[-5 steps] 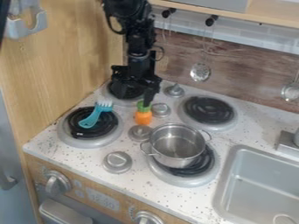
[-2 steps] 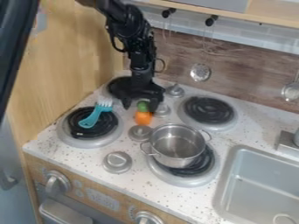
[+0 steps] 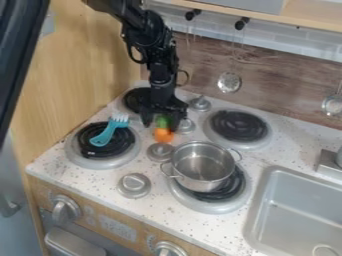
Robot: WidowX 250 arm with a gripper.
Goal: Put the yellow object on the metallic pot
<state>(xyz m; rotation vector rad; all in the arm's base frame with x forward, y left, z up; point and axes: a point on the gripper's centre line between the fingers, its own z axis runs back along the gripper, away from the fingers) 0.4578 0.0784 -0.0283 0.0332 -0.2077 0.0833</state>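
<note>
So my tool is pointing down over the back-left part of the stove area, fingers spread apart, one on each side of the green top of a little orange, carrot-looking thing. Task says yellow, but what I've got reads orange. It's on the speckled tabletop, just behind a silver knob and near, but outside, the metal pot. The pot's on the front-right burner, handles out both sides.

As for writing: the wooden front has a panel with pale, clock-style digits, too small for me to call. There's also a turquoise fork lying across the front-left burner, and a strainer ladle hanging at the back wall.
</note>
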